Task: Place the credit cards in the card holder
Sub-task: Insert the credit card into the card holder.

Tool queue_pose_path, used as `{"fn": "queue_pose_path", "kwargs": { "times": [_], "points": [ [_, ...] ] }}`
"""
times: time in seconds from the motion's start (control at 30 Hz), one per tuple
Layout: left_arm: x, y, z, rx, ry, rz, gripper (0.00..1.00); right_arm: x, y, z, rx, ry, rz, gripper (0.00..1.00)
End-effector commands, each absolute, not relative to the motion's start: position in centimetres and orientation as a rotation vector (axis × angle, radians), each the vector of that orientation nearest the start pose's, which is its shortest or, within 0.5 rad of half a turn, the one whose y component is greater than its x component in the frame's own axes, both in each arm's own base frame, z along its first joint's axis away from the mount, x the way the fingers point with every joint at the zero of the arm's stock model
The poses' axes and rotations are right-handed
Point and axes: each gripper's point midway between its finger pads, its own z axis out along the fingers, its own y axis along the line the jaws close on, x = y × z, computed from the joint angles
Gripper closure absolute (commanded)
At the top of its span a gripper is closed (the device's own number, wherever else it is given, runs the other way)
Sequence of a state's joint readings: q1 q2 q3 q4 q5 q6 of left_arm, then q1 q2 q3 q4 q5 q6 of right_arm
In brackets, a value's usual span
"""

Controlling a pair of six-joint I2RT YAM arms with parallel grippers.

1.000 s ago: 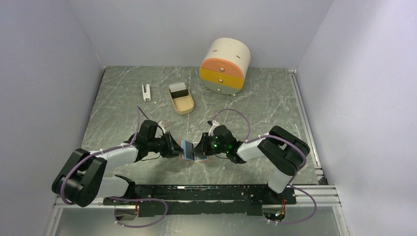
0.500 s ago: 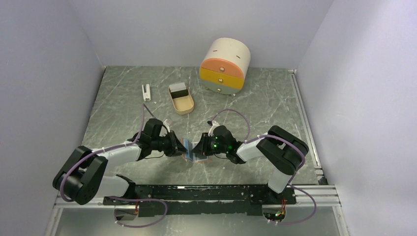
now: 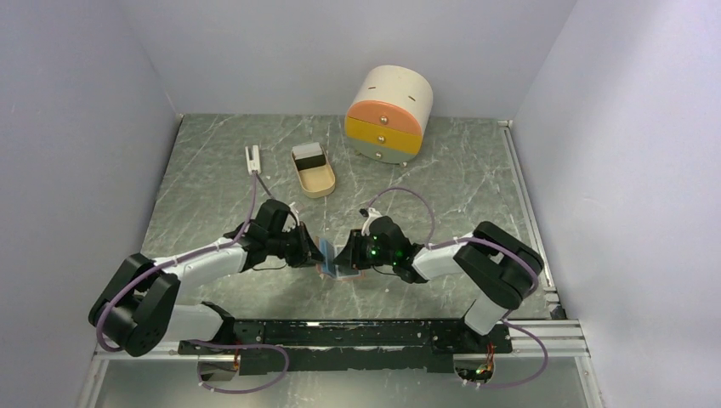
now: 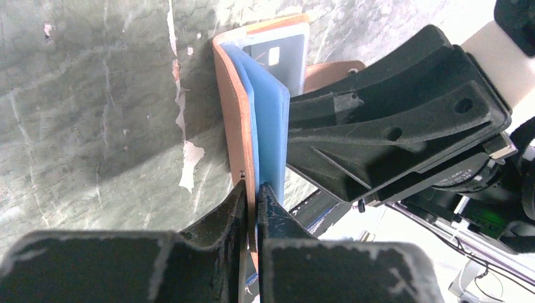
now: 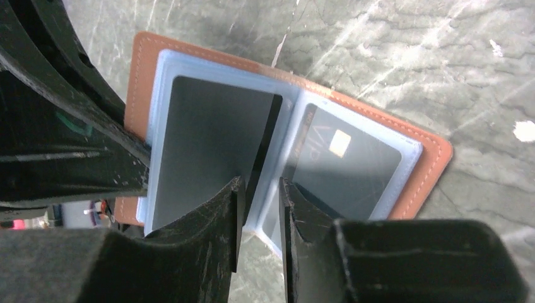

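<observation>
The card holder (image 5: 435,151) lies open on the worktop (image 3: 425,187), toward 6 o'clock from its centre. One dark card (image 5: 344,164) sits fully in the flat pocket, and a grey card (image 5: 208,139) looks nearly seated in the raised leaf. From 9 o'clock the left end effector (image 4: 251,202) pinches that leaf upright. From 3 o'clock the right end effector (image 5: 260,196) stands narrowly parted at the grey card's edge, apparently clamping nothing. The tray (image 3: 319,183) at 11 o'clock may hold more.
</observation>
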State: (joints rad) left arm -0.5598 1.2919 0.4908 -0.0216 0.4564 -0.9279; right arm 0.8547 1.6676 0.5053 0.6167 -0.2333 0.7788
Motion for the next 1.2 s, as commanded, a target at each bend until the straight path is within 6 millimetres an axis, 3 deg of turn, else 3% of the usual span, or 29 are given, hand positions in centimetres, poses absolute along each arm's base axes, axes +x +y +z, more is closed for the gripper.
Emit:
{"fn": "queue_pose_path", "kwargs": {
  "times": [0.0, 0.13, 0.3, 0.5, 0.77, 1.17],
  "points": [
    [20.4, -24.3, 7.9, -0.2, 2.584, -1.082, 0.91, 19.8, 31.0, 1.7, -0.299, 2.418, 0.942, 0.69],
    [20.3, -23.2, 8.1, -0.216, 2.596, -0.999, 0.91, 20.3, 30.1, 2.5, -0.317, 2.398, 0.863, 0.72],
    [20.4, -22.5, 8.2, -0.218, 2.614, -0.933, 0.91, 20.6, 29.8, 2.1, -0.309, 2.394, 0.844, 0.74],
    [20.5, -22.9, 8.6, -0.204, 2.623, -0.954, 0.91, 20.6, 30.2, 1.1, -0.317, 2.408, 0.844, 0.75],
    [20.2, -25.0, 8.8, -0.169, 2.614, -1.126, 0.9, 19.7, 30.6, 0.2, -0.318, 2.427, 0.882, 0.75],
    [19.7, -24.9, 7.6, -0.189, 2.664, -1.113, 0.91, 19.9, 30.2, 0.6, -0.33, 2.418, 0.838, 0.73]
  ]
}}
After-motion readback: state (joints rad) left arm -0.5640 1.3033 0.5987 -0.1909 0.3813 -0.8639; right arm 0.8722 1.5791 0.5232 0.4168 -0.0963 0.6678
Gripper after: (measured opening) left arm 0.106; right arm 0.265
